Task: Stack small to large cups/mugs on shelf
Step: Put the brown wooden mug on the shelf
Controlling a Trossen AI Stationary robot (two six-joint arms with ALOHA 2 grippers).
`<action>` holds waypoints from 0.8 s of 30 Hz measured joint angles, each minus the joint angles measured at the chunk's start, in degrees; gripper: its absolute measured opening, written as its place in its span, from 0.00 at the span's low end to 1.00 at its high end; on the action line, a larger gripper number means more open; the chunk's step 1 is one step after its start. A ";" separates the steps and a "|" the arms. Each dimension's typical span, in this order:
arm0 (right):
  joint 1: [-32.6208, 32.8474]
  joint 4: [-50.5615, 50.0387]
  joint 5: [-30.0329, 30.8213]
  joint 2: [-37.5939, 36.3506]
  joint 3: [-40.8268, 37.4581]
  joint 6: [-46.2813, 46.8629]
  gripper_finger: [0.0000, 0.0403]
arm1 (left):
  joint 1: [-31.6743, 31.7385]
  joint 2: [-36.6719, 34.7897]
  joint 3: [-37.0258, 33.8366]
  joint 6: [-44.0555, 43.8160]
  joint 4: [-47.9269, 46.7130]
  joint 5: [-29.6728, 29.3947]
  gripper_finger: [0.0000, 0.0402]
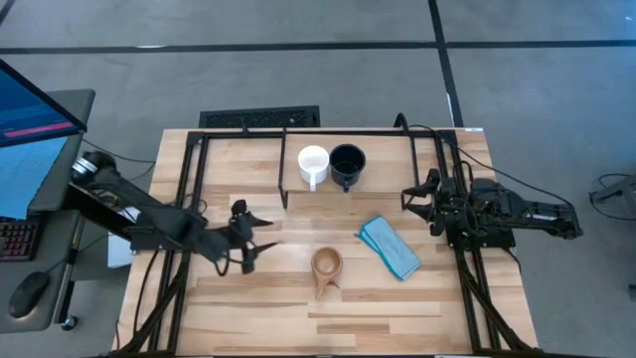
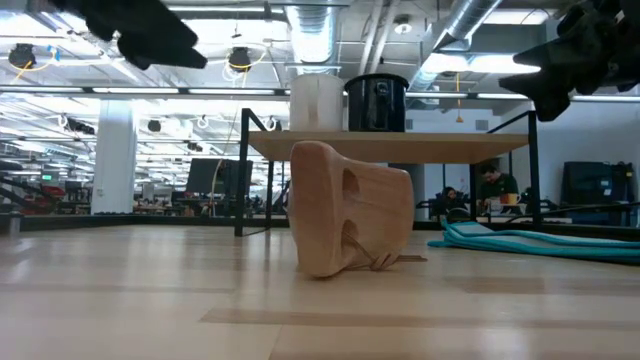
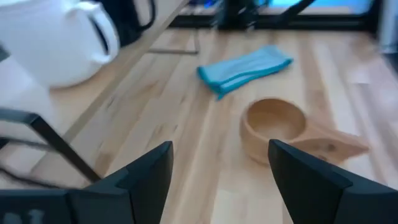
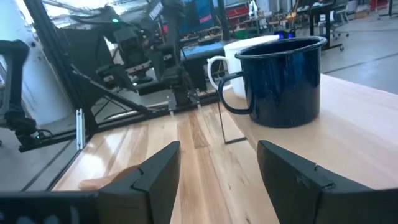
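Nearest the table's front edge, the tan mug [image 1: 326,266] stands alone on the tabletop [image 1: 378,308], mouth up, handle pointing toward the front. In the low view it is the closest thing, well short of the shelf [image 2: 390,146].

Left gripper [image 1: 250,242] hovers high and well short of the tan mug, on its left, fingers spread wide and holding nothing; its wrist view looks past both fingers at the mug's open bowl. Not touching yet.

A blue cloth [image 1: 390,247] lies to the mug's right, apart from it.

Right gripper [image 1: 415,202] waits at the right side of the table, fingers apart, empty, facing the shelf.

Farthest back, the white mug [image 1: 313,164] and the dark mug [image 1: 347,164] stand side by side on the shelf board, close together, possibly touching. Neither is nested in the other.

Step in hand, as judged: reach for the tan mug, the only one off the shelf. Stacking itself looks not yet begun.

Next move calls for lowering the left fingers around the mug's wall or rim, clear of the handle, closing, then lifting high enough to clear the board edge. Which mug is smallest can't be told from here.
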 joint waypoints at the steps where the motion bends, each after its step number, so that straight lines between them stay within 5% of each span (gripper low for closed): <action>1: 0.00 0.24 -0.02 0.00 0.00 0.00 0.58 | 0.00 -2.21 -2.16 1.90 1.95 0.59 0.63; 12: 0.00 5.78 -0.02 0.00 0.00 -2.23 0.58 | 3.17 -20.62 -14.91 12.06 8.54 9.05 0.63; 24: 0.00 7.06 -0.02 0.04 0.00 -7.05 0.58 | 5.16 -24.96 -18.77 15.70 12.33 18.41 0.63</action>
